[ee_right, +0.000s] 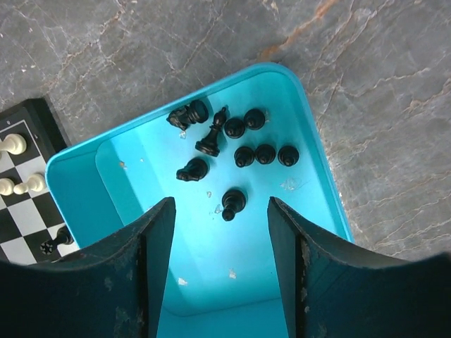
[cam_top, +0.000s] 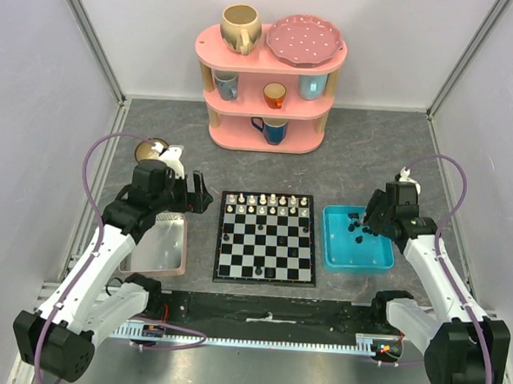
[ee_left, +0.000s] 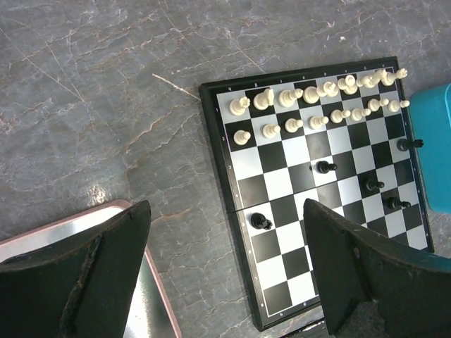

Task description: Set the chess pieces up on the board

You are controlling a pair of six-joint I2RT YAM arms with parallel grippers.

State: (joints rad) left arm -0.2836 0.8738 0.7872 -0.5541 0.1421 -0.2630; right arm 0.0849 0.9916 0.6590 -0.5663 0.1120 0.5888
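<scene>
The board (cam_top: 267, 238) lies at the table's middle. Cream-white pieces (cam_top: 267, 204) fill its two far rows, also seen in the left wrist view (ee_left: 318, 98). Several black pieces (ee_left: 323, 167) stand scattered on the board (ee_left: 282, 211). Several more black pieces (ee_right: 243, 144) lie in the blue tray (ee_right: 91, 204) (cam_top: 357, 250), which sits right of the board. My right gripper (ee_right: 222, 232) hangs open over the tray, a black pawn (ee_right: 232, 203) just ahead of the fingers. My left gripper (ee_left: 225, 260) is open and empty above the table, left of the board.
A pink-rimmed grey tray (cam_top: 159, 249) lies left of the board under the left arm. A pink shelf (cam_top: 268, 88) with mugs and a plate stands at the back. A round brass object (cam_top: 152, 150) sits at the far left.
</scene>
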